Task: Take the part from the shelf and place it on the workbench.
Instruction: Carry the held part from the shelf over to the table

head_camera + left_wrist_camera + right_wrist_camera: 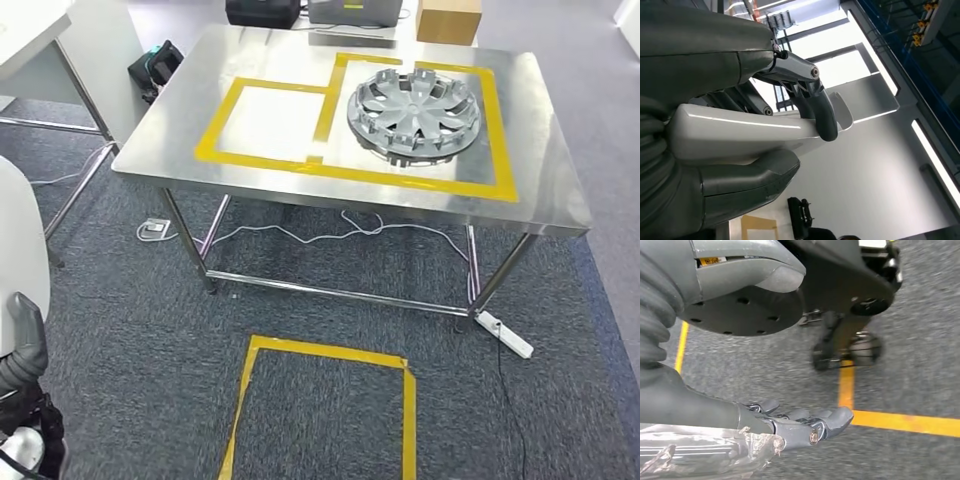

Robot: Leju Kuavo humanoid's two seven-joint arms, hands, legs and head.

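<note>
A pale white part [753, 131] sits clamped in the robot's left hand [734, 125], thumb [753, 177] under it and dark fingers [821, 107] hooked over its edge. The right hand [791, 427] hangs above the grey carpet [904, 375], fingers stretched out and holding nothing. Ahead, the steel workbench [226, 165] carries a silver hubcap [413, 112] inside yellow tape [423, 180].

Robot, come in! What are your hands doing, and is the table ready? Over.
Left hand grips a white part. Right hand holds nothing, fingers out over carpet. Hubcap already sits on the workbench; the left taped box is free.
</note>
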